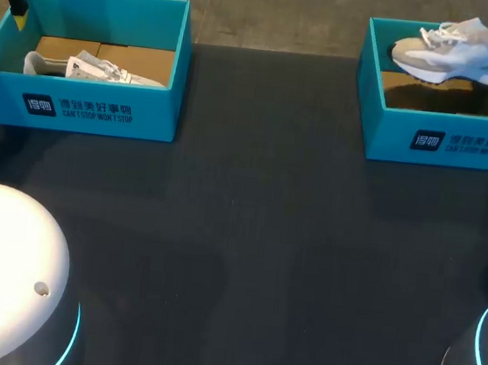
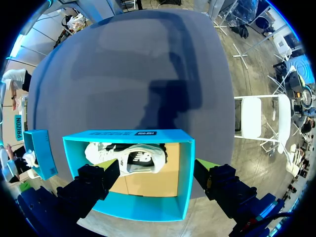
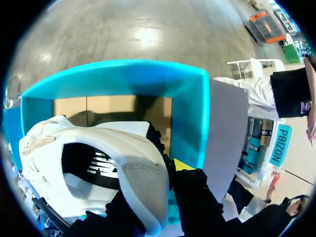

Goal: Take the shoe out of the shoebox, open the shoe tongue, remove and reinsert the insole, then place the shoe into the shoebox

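At the far right corner of the dark grey table point(image 1: 247, 236), the white and grey sneaker point(image 1: 457, 53) hangs in the air over the open teal cardboard shoebox point(image 1: 443, 139). Its sole is roughly level and clear of the box's rim, which I read as the take-out step under way. It is held high so the toe will not catch the box wall on the way out. The right gripper point(image 3: 165, 182) is clamped on the sneaker at its heel end. In the right wrist view a black finger with a yellow tip presses the outside of the heel collar. The other finger seems to sit inside the opening, largely hidden by the upper. The shoe therefore runs out ahead of the fingers, toe away from the wrist, with the box's brown cardboard floor and far teal wall beneath and beyond it. A heel grip probably leaves the tongue and laces free for the next step. At the far left corner, a second teal cardboard shoebox point(image 1: 85, 107) holds a second white sneaker point(image 1: 89, 68) lying on its side along the box's front wall. The left gripper point(image 2: 155, 170) hovers above that box with fingers spread wide, gripping nothing. One finger is over the interior just beside the shoe's front half, and the other is outside the box's end wall.
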Controlling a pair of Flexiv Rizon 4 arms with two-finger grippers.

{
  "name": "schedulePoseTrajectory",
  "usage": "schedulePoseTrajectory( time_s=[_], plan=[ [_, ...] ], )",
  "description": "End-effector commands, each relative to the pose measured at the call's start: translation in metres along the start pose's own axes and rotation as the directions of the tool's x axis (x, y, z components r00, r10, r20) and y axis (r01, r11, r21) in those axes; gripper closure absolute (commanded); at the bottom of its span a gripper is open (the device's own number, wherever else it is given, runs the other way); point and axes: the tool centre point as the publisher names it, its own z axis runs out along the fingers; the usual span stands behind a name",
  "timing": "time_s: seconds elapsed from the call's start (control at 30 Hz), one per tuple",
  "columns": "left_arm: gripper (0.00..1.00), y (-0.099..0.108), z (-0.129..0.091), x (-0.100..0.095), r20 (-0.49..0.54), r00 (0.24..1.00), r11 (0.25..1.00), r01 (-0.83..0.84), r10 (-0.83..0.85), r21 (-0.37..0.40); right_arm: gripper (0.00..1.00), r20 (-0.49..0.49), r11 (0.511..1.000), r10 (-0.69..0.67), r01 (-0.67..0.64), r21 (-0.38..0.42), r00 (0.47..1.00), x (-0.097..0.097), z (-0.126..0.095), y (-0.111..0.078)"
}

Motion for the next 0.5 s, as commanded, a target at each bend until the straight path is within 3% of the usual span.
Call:
schedulePoseTrajectory(
  time_s=[0.03,0.33,0.5],
  plan=[
    [0.00,-0.001,0.000,0.000,-0.002,1.000,1.000,0.000,0.000,-0.002,1.00,0.006,1.000,0.006,-0.006,0.003,1.000,-0.003,-0.058,-0.020],
    [0.00,-0.001,0.000,0.000,-0.002,1.000,1.000,0.000,0.000,-0.002,1.00,0.028,0.996,0.056,-0.054,-0.064,0.998,-0.002,-0.113,-0.072],
    [0.00,-0.001,0.000,0.000,-0.002,1.000,1.000,0.000,0.000,-0.002,1.00,0.039,0.993,0.067,-0.063,-0.097,0.997,0.007,-0.134,-0.100]
  ],
)
